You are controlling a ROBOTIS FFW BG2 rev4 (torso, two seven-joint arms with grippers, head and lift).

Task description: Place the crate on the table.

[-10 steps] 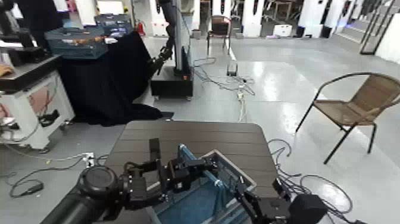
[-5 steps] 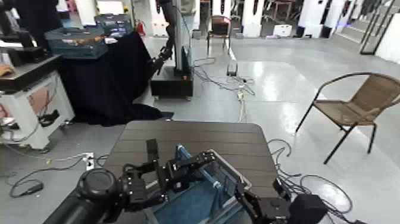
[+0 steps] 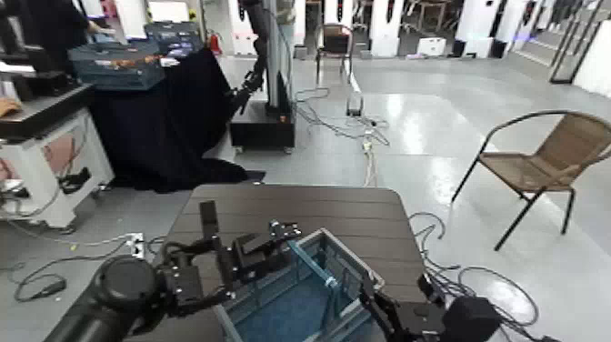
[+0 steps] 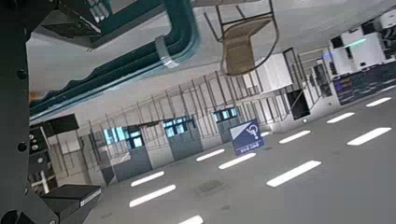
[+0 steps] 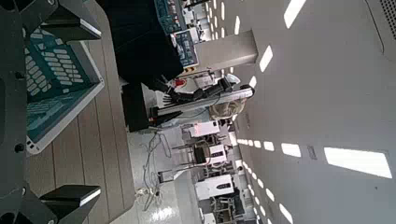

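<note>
The blue-grey crate point(image 3: 284, 316) with its pale rim and thin blue bar handle point(image 3: 312, 270) rests on the near part of the dark brown slatted table point(image 3: 300, 205). My left gripper point(image 3: 274, 238) is open and empty, just off the crate's left rim. In the left wrist view the crate's bar handle shows between its fingers point(image 4: 67, 200). My right gripper point(image 3: 375, 310) is low at the crate's near right side. In the right wrist view its fingers point(image 5: 73, 199) stand wide apart, with the crate point(image 5: 45, 82) and table slats point(image 5: 86, 159) in front of them.
A wicker chair point(image 3: 545, 159) stands on the floor to the right. At the back left are a table with a black cloth skirt point(image 3: 164, 123) carrying teal crates point(image 3: 118, 64), a white workbench point(image 3: 45, 159) and another robot's base point(image 3: 264, 123). Cables point(image 3: 364, 136) lie across the floor.
My left arm and gripper have drawn back to the left, off the crate's rim, so more of the crate shows. The right arm has hardly moved.
</note>
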